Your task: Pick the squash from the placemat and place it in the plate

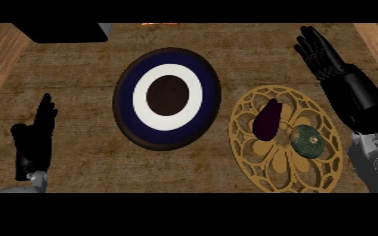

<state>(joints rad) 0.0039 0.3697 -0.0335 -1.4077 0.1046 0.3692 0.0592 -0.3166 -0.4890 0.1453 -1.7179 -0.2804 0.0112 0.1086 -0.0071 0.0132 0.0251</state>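
A round dark green squash (308, 141) lies on the right part of a golden openwork placemat (284, 138). A dark purple eggplant (267, 119) lies beside it, up and to the left on the same mat. The plate (167, 98), with a dark blue rim, white ring and brown centre, sits left of the mat. My right hand (319, 51) is open, fingers straight, above and behind the mat's right edge, apart from the squash. My left hand (36, 133) rests open at the left edge, fingers up.
The wooden counter (88, 150) spreads around the plate and mat. A black box-like object (65, 32) stands at the back left corner. A small orange item (160, 24) shows at the back edge.
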